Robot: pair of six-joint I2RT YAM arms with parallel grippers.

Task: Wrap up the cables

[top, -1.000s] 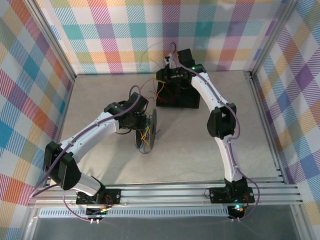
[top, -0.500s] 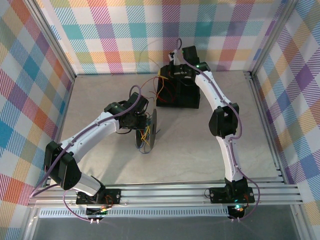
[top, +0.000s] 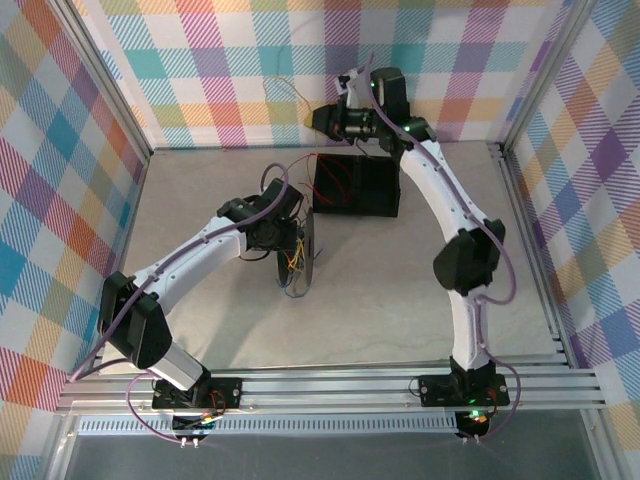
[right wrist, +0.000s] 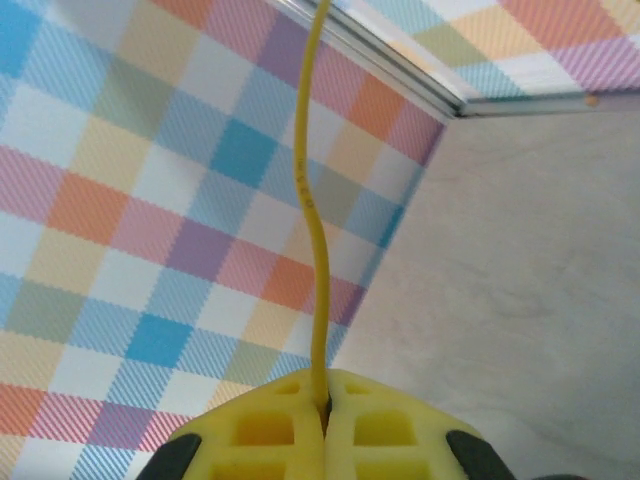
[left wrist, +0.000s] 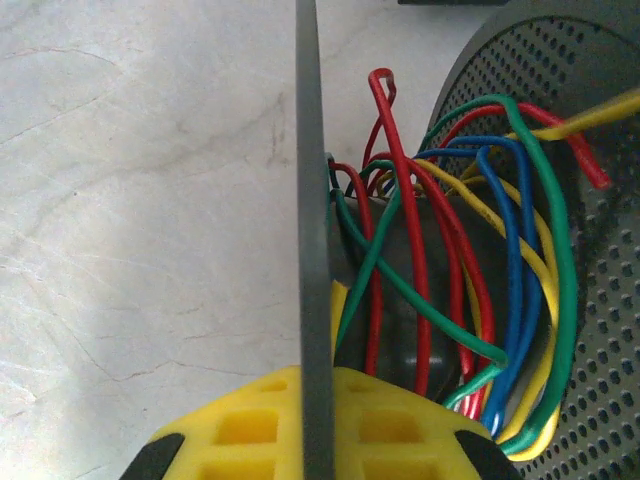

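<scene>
My left gripper (left wrist: 318, 388) is shut on the thin grey flange of the black spool (left wrist: 312, 200), which stands on edge on the table. Red, yellow, green and blue cables (left wrist: 455, 270) lie in loose turns round the spool's core, beside the perforated far flange (left wrist: 590, 300). In the top view the left gripper (top: 289, 236) holds the spool (top: 304, 262) at mid-table. My right gripper (right wrist: 323, 388) is shut on a single yellow cable (right wrist: 318, 230) that runs straight up from the pads. It hangs raised near the back wall (top: 326, 119).
A black box (top: 356, 188) stands behind the spool, with thin red strands (top: 300, 160) trailing from it toward the spool. Plaid walls close in the back and both sides. Aluminium rails run along the near edge (top: 330, 385).
The right arm has risen and swung back from over the black box toward the back wall, closing on the yellow cable. The left arm nudged the spool slightly toward the back.
</scene>
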